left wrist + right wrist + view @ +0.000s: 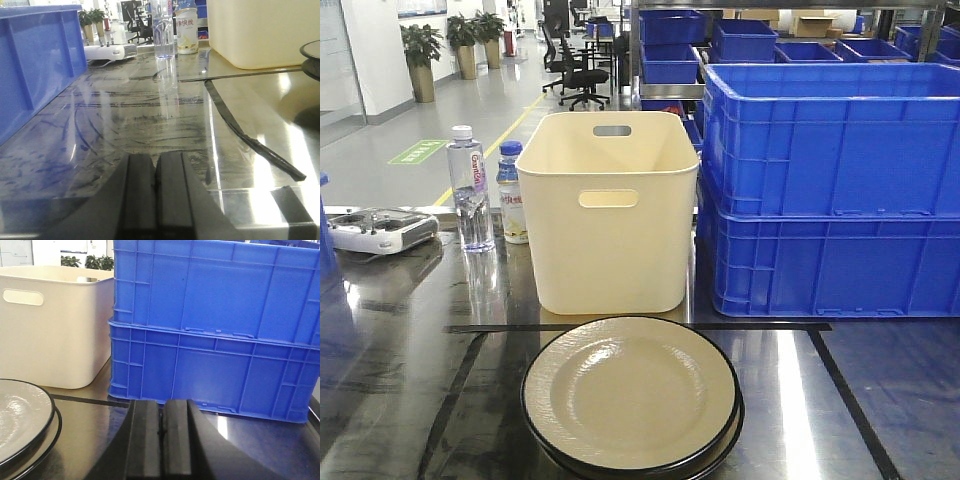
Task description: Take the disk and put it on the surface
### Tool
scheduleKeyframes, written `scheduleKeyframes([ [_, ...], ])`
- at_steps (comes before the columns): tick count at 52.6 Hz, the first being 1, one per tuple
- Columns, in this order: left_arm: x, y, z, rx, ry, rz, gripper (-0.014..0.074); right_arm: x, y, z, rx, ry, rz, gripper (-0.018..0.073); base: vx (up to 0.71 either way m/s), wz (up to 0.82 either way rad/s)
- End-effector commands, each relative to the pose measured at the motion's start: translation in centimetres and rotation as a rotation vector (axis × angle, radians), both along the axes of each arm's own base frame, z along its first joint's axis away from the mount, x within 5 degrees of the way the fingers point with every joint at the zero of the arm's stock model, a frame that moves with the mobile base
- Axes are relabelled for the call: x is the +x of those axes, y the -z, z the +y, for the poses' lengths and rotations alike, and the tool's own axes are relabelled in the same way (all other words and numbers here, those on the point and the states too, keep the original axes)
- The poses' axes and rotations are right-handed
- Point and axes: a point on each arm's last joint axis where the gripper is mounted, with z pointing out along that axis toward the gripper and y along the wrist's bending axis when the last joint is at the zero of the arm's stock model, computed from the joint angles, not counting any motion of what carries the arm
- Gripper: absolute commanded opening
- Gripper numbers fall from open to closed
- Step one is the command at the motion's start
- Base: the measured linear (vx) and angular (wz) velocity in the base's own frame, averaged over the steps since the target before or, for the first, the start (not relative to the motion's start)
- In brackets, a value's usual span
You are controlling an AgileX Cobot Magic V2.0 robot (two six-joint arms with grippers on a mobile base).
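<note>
Disk (630, 392): cream plate with black rim, topmost of a stack of at least two, resting on surface (400, 400) at front centre, inside the black tape rectangle (460, 375); also visible at left edge of right wrist view and right edge of left wrist view

Left gripper (155, 195): fingers pressed together, nothing between, low over the steel, well left of the stack

Right gripper (163, 440): fingers together, holding nothing, just right of the stack

Cream bin (610, 210): upright, open-topped, handle cut-outs, directly behind the stack, just beyond the rear tape line

Blue crates (830, 190): two stacked, just right of the bin, closing off the right rear

Third blue crate (35, 65): along the left side in left wrist view

Water bottle (470, 190) and small milk bottle (511, 195): upright, side by side, left of the bin

White controller (380, 230): far left, lying flat
</note>
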Motion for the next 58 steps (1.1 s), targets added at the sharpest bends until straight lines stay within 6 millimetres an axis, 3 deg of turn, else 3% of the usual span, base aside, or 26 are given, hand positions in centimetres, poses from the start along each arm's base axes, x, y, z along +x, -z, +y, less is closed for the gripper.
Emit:
scheduleKeyframes([
  [1, -0.1, -0.5, 0.0, -0.002, 0.002, -0.093, -0.0001, -0.2, -1.6, -0.2, 0.055, 0.019, -0.083, -0.0009, 0.0, 0.0],
  [7, -0.1, -0.5, 0.0, -0.002, 0.002, -0.093, -0.0001, -1.3, -1.2, -0.2, 0.044, 0.006, -0.082, -0.0009, 0.0, 0.0],
  [12, -0.1, -0.5, 0.0, -0.002, 0.002, -0.093, -0.0001, -3.6, 1.0, -0.4, -0.015, -0.002, -0.129, -0.0009, 0.0, 0.0],
  [23, -0.1, -0.5, 0.0, -0.002, 0.002, -0.093, -0.0001, -7.8, 8.6, -0.7, -0.008, -0.022, -0.157, -0.0009, 0.0, 0.0],
  [32, -0.1, -0.5, 0.0, -0.002, 0.002, -0.091, -0.0001, -8.7, 12.5, -0.9, 0.082, -0.021, -0.107, -0.0009, 0.0, 0.0],
  [58, -0.1, -0.5, 0.0, -0.003, 0.002, -0.091, -0.0001, -8.7, 12.9, -0.9, 0.077, -0.017, -0.067, -0.0009, 0.0, 0.0],
])
